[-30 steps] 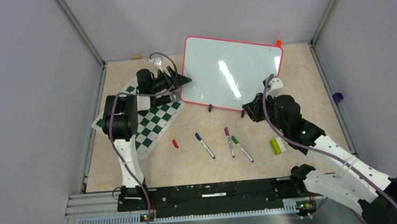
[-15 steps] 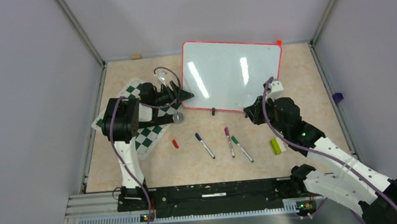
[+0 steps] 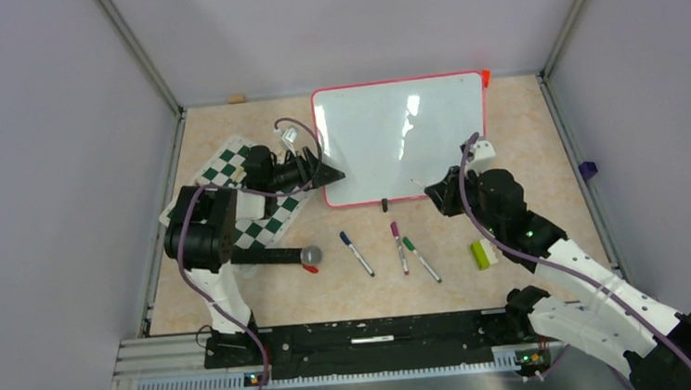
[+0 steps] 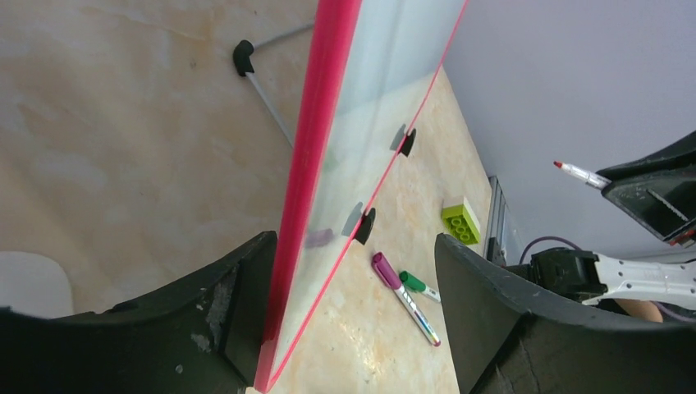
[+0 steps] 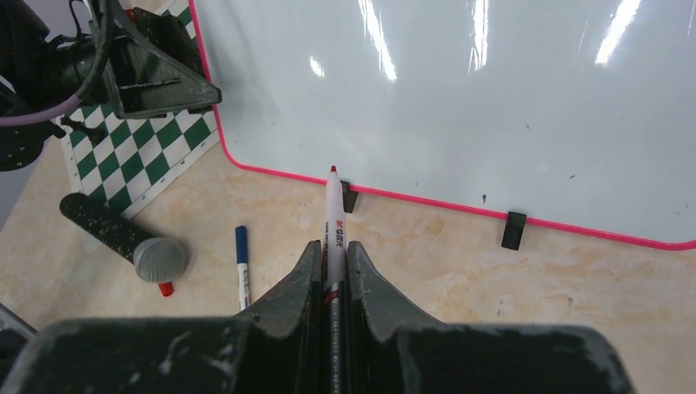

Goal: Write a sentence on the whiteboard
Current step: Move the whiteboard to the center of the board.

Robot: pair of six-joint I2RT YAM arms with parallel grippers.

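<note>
Top external view: toward the front edge lie three loose markers, a blue marker (image 3: 358,254), a purple marker (image 3: 399,247) and a green marker (image 3: 421,259), plus one green brick (image 3: 482,254). Beyond them the right gripper (image 5: 332,250) pinches a fourth, the red-tipped marker (image 5: 332,213), its tip just short of the whiteboard (image 5: 460,98). That single board stands at the far edge, now square to it rather than skewed as before. The left gripper (image 3: 329,172) straddles its left edge, jaws spread.

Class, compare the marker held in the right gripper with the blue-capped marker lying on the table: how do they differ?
The held marker is clamped in the right gripper; the blue-capped marker lies loose on the table. The held marker's red tip is bare and points toward the whiteboard; the blue-capped marker has its cap on. Both have white barrels.
</note>
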